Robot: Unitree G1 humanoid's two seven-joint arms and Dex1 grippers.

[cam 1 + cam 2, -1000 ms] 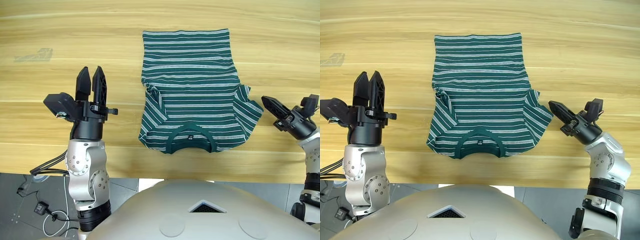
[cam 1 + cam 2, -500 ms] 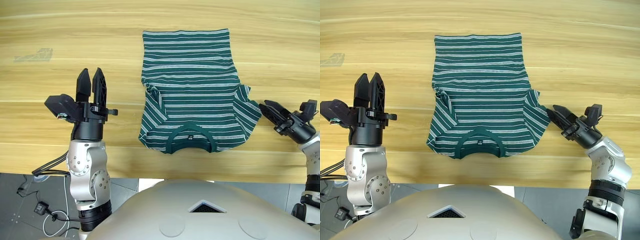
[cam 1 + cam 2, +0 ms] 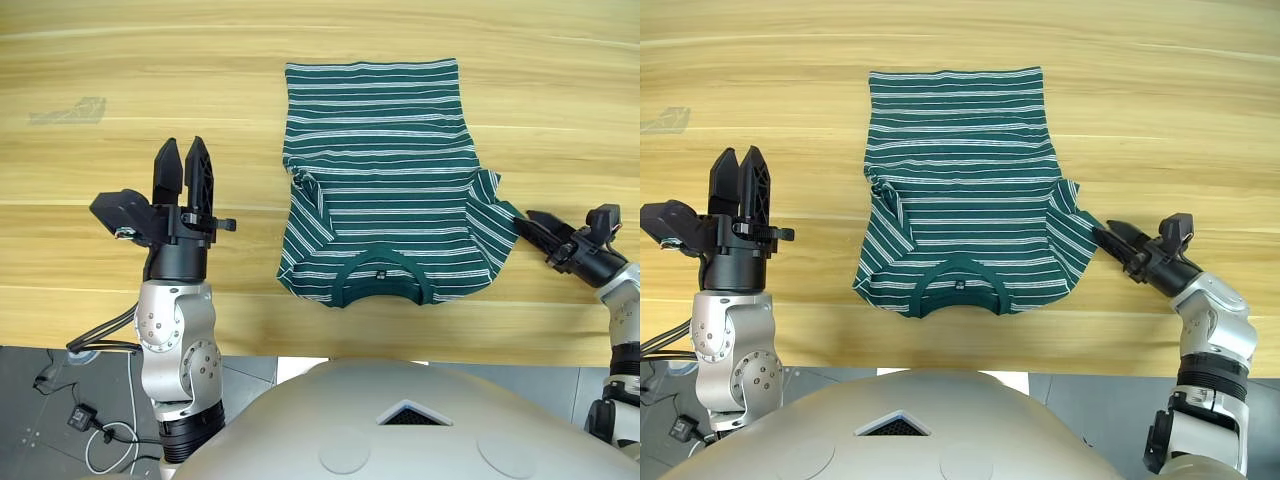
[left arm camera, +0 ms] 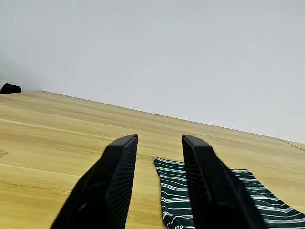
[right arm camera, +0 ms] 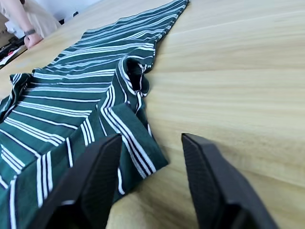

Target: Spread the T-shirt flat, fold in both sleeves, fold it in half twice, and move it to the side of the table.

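A dark green T-shirt (image 3: pixel 385 180) with white stripes lies on the wooden table (image 3: pixel 120 70), collar toward me, hem at the far side. Its left sleeve is folded onto the body; its right sleeve (image 3: pixel 500 222) sticks out, rumpled. My right gripper (image 3: pixel 527 219) is low over the table with its fingers open, right at the tip of that sleeve; the right wrist view has the sleeve's edge (image 5: pixel 143 157) just ahead of the fingertips (image 5: pixel 100 162). My left gripper (image 3: pixel 183 168) is held about level and open, well to the left of the shirt (image 4: pixel 200 200).
A faint pale mark (image 3: pixel 68 109) sits on the table far to the left. Bare wood lies on both sides of the shirt and beyond its hem. The table's near edge (image 3: pixel 300 350) runs just below the collar.
My right gripper has moved left and lower across the table, from just off the shirt to the tip of the right sleeve. The left arm has barely moved.
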